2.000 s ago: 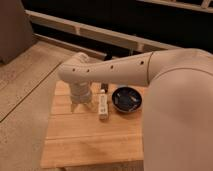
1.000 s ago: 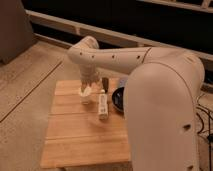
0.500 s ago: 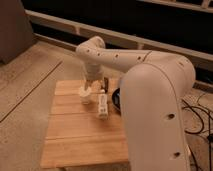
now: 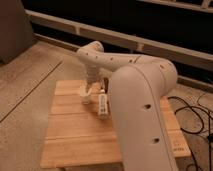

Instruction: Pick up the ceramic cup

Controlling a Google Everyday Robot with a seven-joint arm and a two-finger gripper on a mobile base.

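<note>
The ceramic cup (image 4: 85, 94) is small and cream-white. It stands on the far left part of the wooden table (image 4: 75, 135). My gripper (image 4: 91, 84) reaches straight down from the white arm (image 4: 100, 57) and is near the cup's rim, at its right side. I cannot tell whether it holds the cup. The arm's big near link (image 4: 142, 110) fills the right of the view and hides the dark bowl.
A long white bar-shaped object (image 4: 103, 104) lies on the table just right of the cup. Black cables (image 4: 192, 117) lie on the floor at the right. A low wall and railing (image 4: 150, 42) run behind the table.
The arm's near link has swung closer and further left, now covering the dark bowl. The gripper has moved sideways and come lower, and the cup has not visibly moved.
</note>
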